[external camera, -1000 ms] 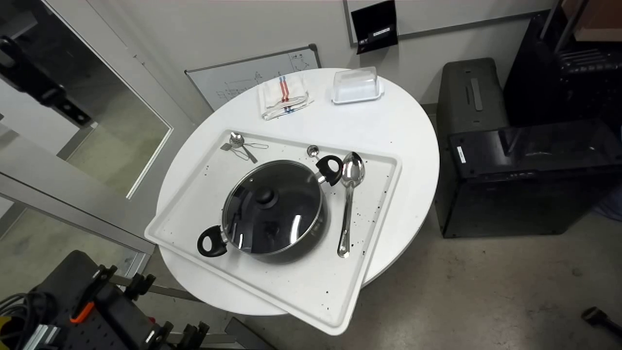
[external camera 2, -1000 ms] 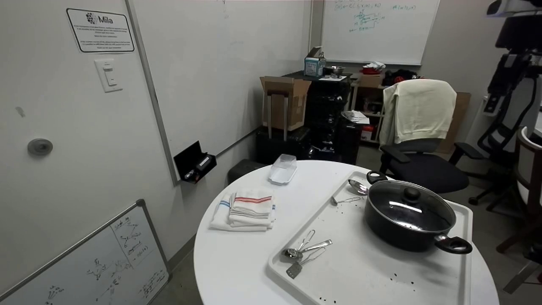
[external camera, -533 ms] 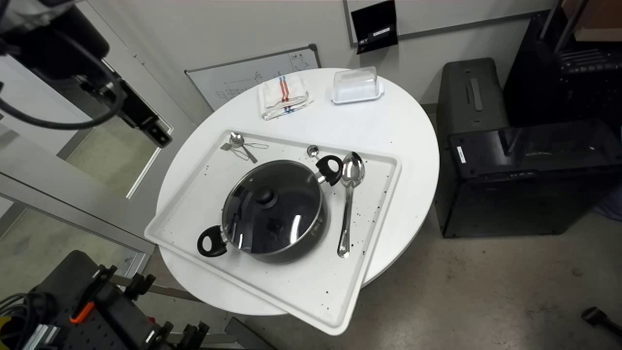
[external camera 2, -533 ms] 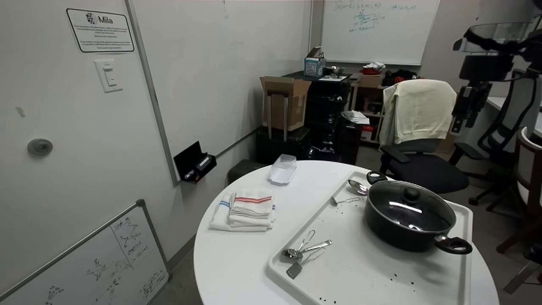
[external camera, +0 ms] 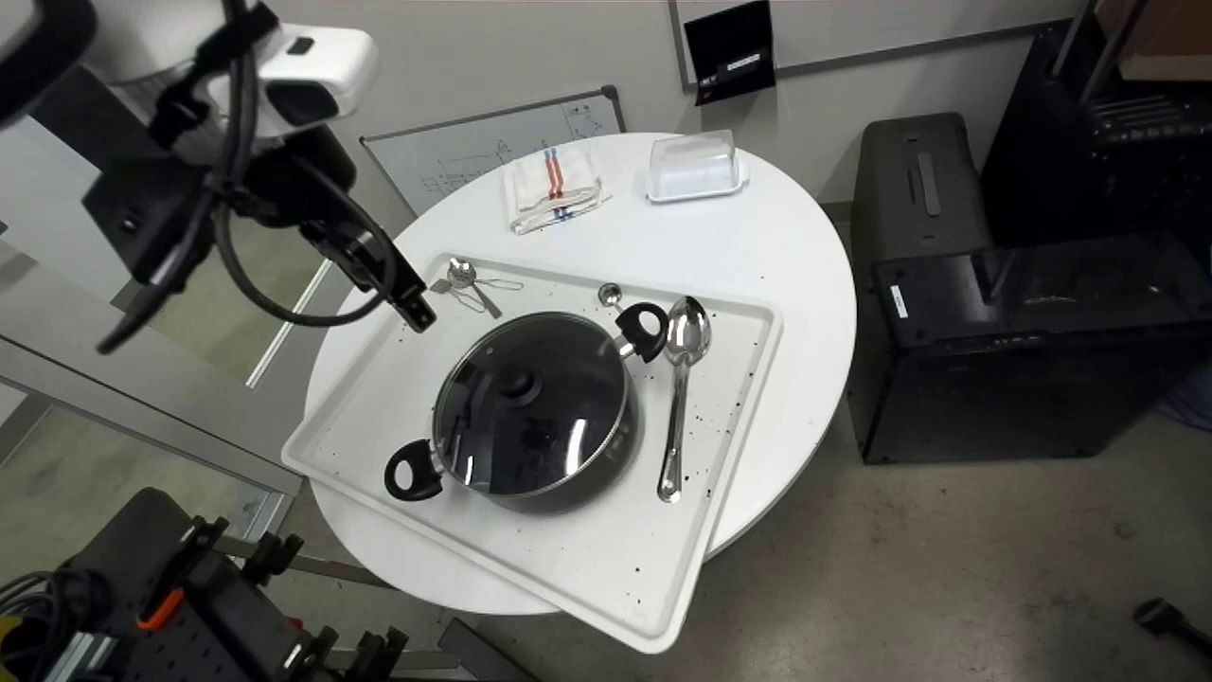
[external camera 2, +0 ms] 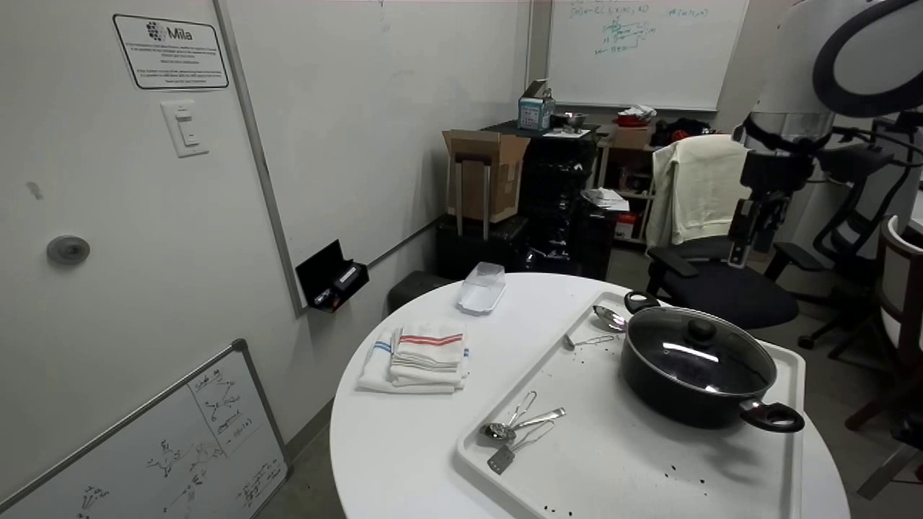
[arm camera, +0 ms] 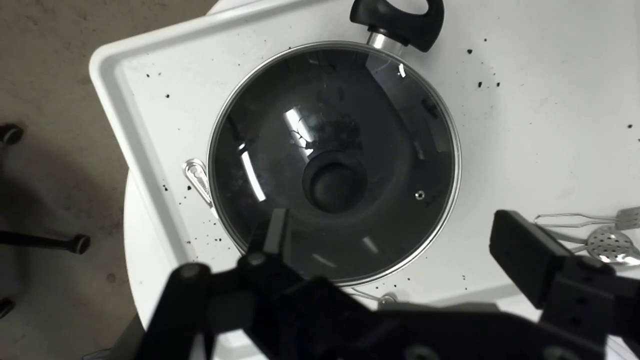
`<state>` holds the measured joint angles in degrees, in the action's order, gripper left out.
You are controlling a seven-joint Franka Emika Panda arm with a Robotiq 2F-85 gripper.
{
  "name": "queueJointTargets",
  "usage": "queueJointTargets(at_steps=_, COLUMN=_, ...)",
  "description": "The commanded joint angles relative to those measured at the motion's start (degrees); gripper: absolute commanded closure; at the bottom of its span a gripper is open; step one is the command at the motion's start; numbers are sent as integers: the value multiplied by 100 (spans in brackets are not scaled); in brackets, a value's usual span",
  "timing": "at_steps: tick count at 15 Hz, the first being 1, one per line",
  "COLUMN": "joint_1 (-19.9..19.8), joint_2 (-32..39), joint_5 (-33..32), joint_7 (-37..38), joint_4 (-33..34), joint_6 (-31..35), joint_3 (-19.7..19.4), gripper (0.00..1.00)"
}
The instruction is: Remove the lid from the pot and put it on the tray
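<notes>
The lid (external camera: pixel 530 426), a dark glass disc with a black central knob, sits on the pot in both exterior views (external camera 2: pixel 710 357) and fills the middle of the wrist view (arm camera: pixel 350 125). The black pot (external camera 2: pixel 660 393) stands on the white tray (external camera: pixel 597 559), its two loop handles sticking out at opposite sides. My gripper (arm camera: pixel 390 220) is open and empty. In the wrist view its fingers are spread wide, one over the lid and one over bare tray. In both exterior views the gripper (external camera: pixel 421 317) is above the table, apart from the lid (external camera 2: pixel 699 331) and pot.
A large metal spoon (external camera: pixel 677 407) lies beside the pot on the tray. Small metal utensils (external camera: pixel 469 284) lie near a tray corner, and a small spoon (external camera: pixel 611 296) lies by a pot handle. Folded towels (external camera: pixel 554 189) and a clear-covered dish (external camera: pixel 696 170) are on the round table (external camera: pixel 795 246).
The arm has come further into both exterior views. My gripper has moved down and across toward the pot and tray. The lid, pot and tray have not moved.
</notes>
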<state>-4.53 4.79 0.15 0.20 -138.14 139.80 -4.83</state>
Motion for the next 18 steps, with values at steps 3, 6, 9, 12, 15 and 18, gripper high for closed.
queueJointTargets(at_steps=3, joint_1=-132, joint_2=985, joint_5=68, joint_7=-122, joint_4=318, joint_6=644, joint_3=-33, gripper=0)
queueJointTargets(at_steps=6, joint_1=-184, joint_2=1347, joint_5=76, joint_7=-127, joint_4=370, joint_6=966, joint_3=-15, gripper=0)
queueJointTargets(at_steps=9, joint_1=-224, joint_2=1688, joint_5=116, joint_7=-127, joint_4=456, joint_6=1279, joint_3=17, gripper=0)
queueJointTargets(at_steps=12, joint_1=-237, joint_2=1985, joint_5=102, joint_7=-101, joint_4=557, joint_6=1517, joint_3=26, gripper=0)
queueJointTargets(at_steps=15, joint_1=-245, joint_2=2247, joint_5=111, joint_7=-101, joint_4=663, joint_6=1668, joint_3=60, gripper=0)
queueJointTargets(at_steps=18, joint_1=-230, joint_2=2456, joint_5=96, joint_7=-90, joint_4=751, joint_6=1785, joint_3=90, gripper=0)
